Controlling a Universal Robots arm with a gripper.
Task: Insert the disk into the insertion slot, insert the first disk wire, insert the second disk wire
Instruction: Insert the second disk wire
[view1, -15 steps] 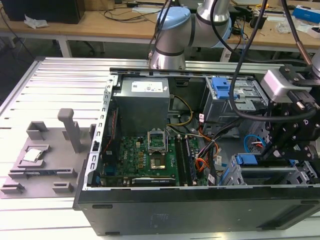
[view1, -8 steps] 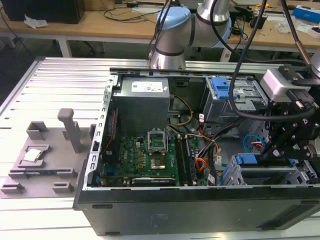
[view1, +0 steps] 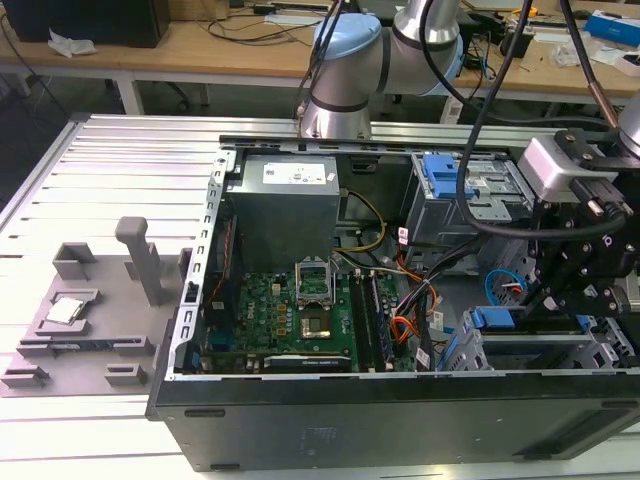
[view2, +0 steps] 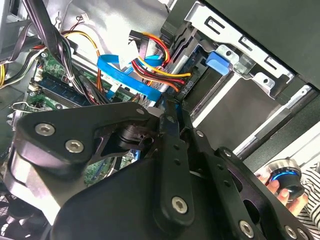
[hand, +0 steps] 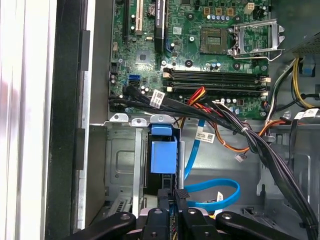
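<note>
The disk (hand: 163, 155) sits in the slot (hand: 125, 165) at the case's front lower corner, its blue carrier handle facing the gripper (hand: 172, 200), directly ahead of the fingers, long axis running away into the bay. The fingers look pinched nearly together on the end of the blue flat cable, just short of the disk's edge.
</note>
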